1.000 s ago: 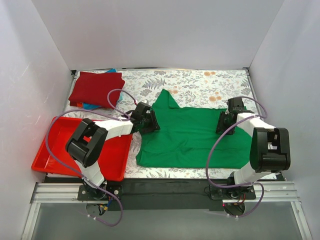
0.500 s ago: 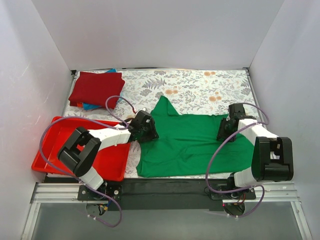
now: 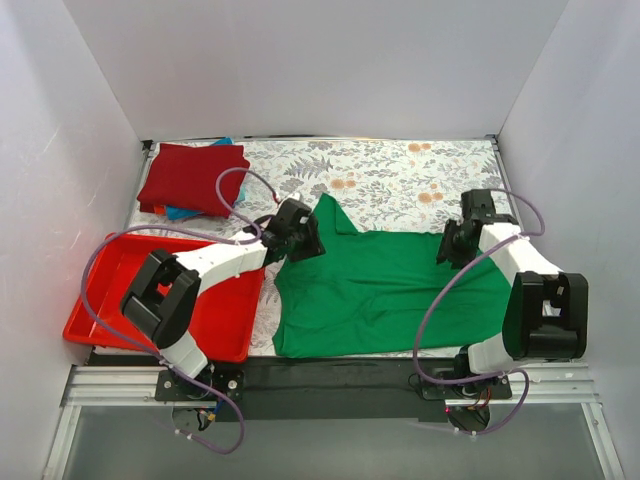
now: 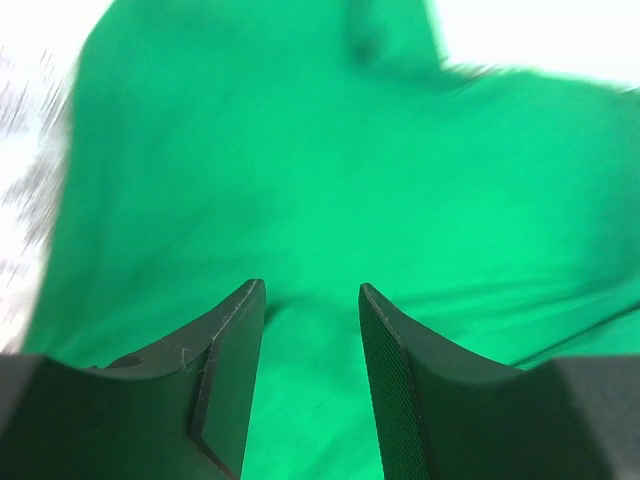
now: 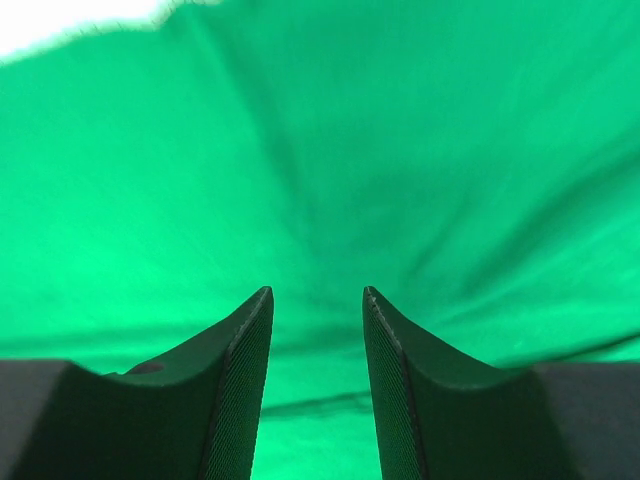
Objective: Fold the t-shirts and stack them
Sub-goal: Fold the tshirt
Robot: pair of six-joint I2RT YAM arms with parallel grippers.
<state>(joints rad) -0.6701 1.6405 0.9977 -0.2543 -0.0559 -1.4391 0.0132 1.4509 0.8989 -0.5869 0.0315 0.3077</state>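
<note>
Green t-shirt (image 3: 390,290) lies spread and rumpled on the counter (image 3: 400,170) between the arms, near hem at the counter's near edge; dark red t-shirt (image 3: 192,177) sits folded at the far-left corner. Left end effector (image 4: 310,288) and right end effector (image 5: 318,292), at the shirt's left and right edges, show fingers a narrow gap apart, green cloth lying below them; neither holds it. Risk: if only one side holds, a pull would skew the cloth or drag the hem off.
</note>
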